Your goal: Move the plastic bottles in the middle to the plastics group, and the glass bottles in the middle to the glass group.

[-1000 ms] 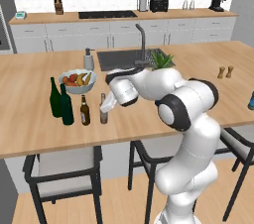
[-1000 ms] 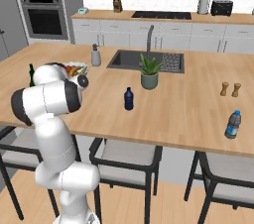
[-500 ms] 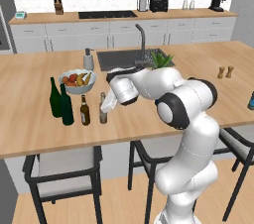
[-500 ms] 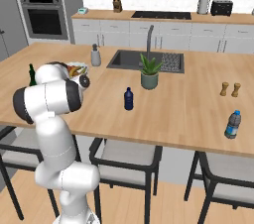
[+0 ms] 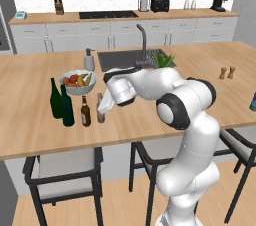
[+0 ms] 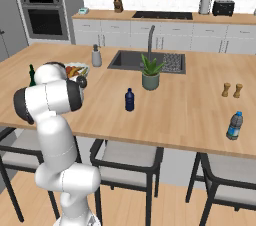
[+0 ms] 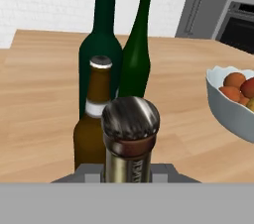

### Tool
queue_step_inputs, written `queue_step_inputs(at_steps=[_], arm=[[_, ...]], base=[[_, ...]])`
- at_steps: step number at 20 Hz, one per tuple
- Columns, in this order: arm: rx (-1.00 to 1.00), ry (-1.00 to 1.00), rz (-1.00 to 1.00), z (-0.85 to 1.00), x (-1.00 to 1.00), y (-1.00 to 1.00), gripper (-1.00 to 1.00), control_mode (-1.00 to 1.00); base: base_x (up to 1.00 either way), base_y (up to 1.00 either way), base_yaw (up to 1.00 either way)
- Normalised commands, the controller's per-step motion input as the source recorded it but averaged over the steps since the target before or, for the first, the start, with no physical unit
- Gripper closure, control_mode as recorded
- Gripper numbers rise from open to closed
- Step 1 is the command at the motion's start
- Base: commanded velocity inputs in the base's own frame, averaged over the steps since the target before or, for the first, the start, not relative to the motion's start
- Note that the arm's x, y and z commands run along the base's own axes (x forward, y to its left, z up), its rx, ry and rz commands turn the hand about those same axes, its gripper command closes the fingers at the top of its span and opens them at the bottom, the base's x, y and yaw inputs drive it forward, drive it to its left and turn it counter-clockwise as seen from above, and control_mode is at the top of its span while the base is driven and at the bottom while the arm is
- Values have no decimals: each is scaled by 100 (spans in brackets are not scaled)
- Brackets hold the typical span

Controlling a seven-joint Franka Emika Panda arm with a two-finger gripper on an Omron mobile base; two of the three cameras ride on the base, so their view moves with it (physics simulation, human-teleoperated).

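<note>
Little has changed over the last second: the jaws [image 5: 103, 106] stay at the tan-brown bottle [image 5: 100, 109], its capped neck rising between them, though whether they clamp it cannot be told. The amber bottle [image 5: 85, 112] and green wine bottles [image 5: 66, 106] stand just beyond on the counter [image 5: 30, 130], the fruit bowl [image 7: 228, 104] alongside.

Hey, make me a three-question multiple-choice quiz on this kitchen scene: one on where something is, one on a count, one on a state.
1. Where is the blue bottle?
A. In the sink
B. On the island near the plant
C. On a chair

2. How many green bottles stand on the island?
A. Two
B. Four
C. None

3. The two brown bottles are
A. lying down
B. upright
C. stacked

Key: 1 B, it stands on the wood just left of the potted plant. 2 A, two tall dark green necks show together. 3 B, both stand caps up, the nearer one at the end effector.
</note>
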Motion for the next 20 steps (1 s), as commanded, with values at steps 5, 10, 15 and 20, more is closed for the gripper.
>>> queue_step_inputs(at_steps=[5,10,15,20], arm=[[0,0,0,-27,4,0,100,-100],[0,1,2,-33,5,-2,100,-100],[0,0,4,-29,0,-4,100,-100],[0,0,4,-29,0,-12,-100,-100]], base=[[0,0,0],[0,0,0],[0,0,0],[0,0,0]])
